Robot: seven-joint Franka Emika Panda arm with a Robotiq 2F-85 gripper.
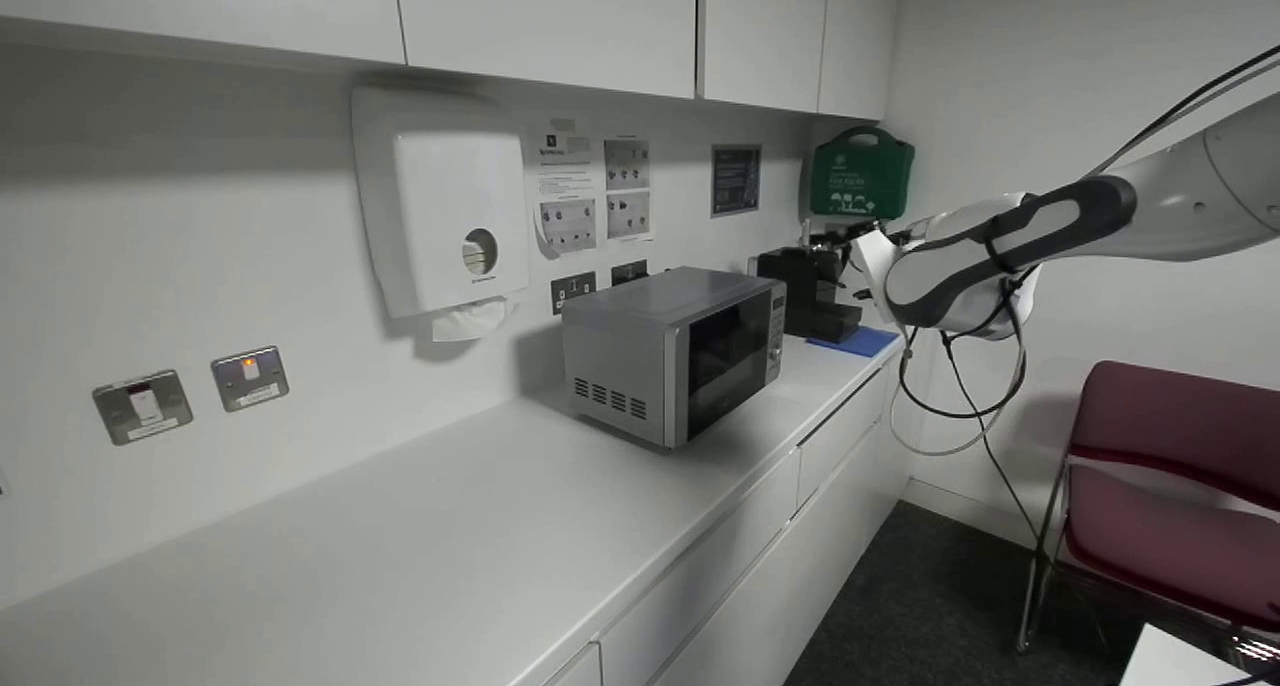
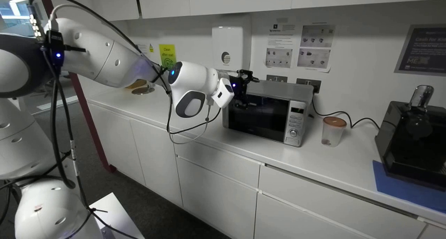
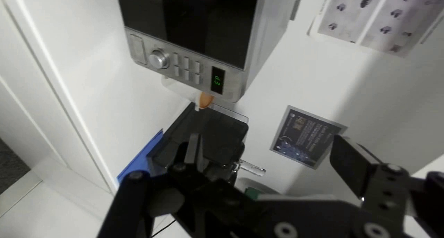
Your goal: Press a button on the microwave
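Microwave (image 1: 672, 356), silver-grey; on bench (image 1: 380, 526), between front and back edges.
Gripper (image 3: 269, 146): fingers (image 3: 352, 167) apart, clear of buttons (image 3: 187, 73). Advisable: bring fingers together, approach squarely from front edge, press one gently.

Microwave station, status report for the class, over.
Gripper open, empty. Microwave door shut, display lit green. Nothing visible blocking its buttons.

My end effector (image 1: 845, 261) up in air, black machine (image 1: 785, 284) behind it. Microwave (image 1: 675, 351) on white tabletop (image 1: 400, 526), apart from me; blue mat (image 1: 868, 342) at machine's foot.
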